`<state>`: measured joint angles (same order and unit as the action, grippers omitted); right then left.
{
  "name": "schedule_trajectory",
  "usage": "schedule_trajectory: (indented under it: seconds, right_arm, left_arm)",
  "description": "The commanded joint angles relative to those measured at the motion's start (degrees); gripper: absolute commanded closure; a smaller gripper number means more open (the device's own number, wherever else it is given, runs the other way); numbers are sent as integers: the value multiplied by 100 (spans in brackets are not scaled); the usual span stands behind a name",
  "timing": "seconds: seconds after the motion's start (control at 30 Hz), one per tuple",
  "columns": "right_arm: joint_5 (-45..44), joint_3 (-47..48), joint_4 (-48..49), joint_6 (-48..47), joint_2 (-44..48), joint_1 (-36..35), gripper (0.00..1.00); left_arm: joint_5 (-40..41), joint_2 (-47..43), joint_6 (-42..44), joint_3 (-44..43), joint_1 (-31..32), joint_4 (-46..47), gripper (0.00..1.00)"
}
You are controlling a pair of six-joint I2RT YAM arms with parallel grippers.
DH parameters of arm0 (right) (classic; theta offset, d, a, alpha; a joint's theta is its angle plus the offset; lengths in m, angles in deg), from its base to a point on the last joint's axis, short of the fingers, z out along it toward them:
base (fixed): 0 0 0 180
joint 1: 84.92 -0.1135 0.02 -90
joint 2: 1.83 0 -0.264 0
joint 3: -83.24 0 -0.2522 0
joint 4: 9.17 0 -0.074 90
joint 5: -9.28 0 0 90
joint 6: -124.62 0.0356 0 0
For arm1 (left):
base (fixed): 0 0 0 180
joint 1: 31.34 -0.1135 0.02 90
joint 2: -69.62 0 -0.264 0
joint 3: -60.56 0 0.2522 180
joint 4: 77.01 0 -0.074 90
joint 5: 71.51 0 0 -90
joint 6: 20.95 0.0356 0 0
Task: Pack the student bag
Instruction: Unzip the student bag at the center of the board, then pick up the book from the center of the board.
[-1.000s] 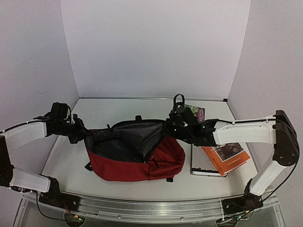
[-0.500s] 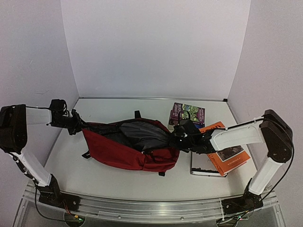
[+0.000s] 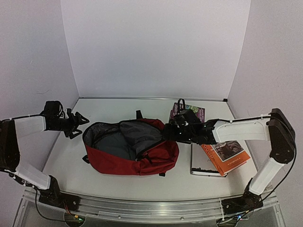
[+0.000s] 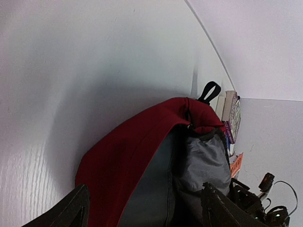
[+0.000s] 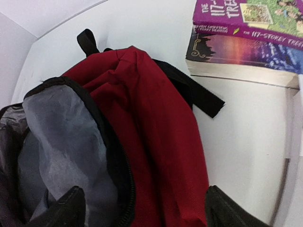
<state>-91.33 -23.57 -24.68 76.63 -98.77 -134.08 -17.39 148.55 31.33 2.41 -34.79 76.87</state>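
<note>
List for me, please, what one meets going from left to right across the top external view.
left gripper → student bag → right gripper → purple books → orange book

The student bag [image 3: 142, 158], a soft dark-red backpack, lies slumped on its side at the middle of the table [image 3: 71, 161]. Its black-zippered mouth gapes wide, showing crumpled grey lining, and a black handle loop sticks out at its far edge.

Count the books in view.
4: two stacked at the far right, top book on lower book; nearer, an orange book lies on a white book. The right arm may hide others.
</note>
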Motion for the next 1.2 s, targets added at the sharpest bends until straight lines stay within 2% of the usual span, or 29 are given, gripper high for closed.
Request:
schedule_trajectory:
  seconds: [0.0,0.17,0.23,0.37,0.47,0.57,0.7,0.73,0.9,1.03,1.1,1.17]
  right_arm:
    - [-1155,656,-1363,-686,513,62,2]
    - [-1771,736,-2205,-843,588,615,2]
    - [-1790,658,-2333,-884,587,886,2]
    - [-1953,637,-2776,-975,409,1123,2]
    - [-1847,561,-2935,-1046,225,1132,8]
    - [-1736,526,-2965,-1068,-5,1145,19]
    - [-1856,573,-3028,-1047,-288,1166,29]
    - [-1920,608,-3061,-1037,-381,1171,32]
    - [-2165,723,-3329,-968,-789,1181,38]
    - [-2304,775,-3424,-877,-966,1186,50]
    - [-2423,803,-3492,-820,-1030,1190,59]
    - [-2523,815,-3534,-805,-1035,1184,69]
  left_arm:
    - [683,-465,-424,491,443,-422,18]
    - [1021,-479,-728,734,891,-469,17]
    - [1146,-460,-765,748,925,-473,21]
    - [1318,-364,-711,693,934,-466,50]
    - [1381,-171,-563,544,934,-449,62]
    - [1541,139,-389,307,919,-449,73]
    - [1472,590,-203,-113,920,-330,96]
    - [1419,647,-146,-243,923,-292,99]
    - [1436,892,203,-935,912,-250,100]
    - [1375,1146,289,-1334,833,-292,99]
    - [1326,1215,250,-1365,815,-261,95]
    - [1300,1193,227,-1328,814,-259,86]
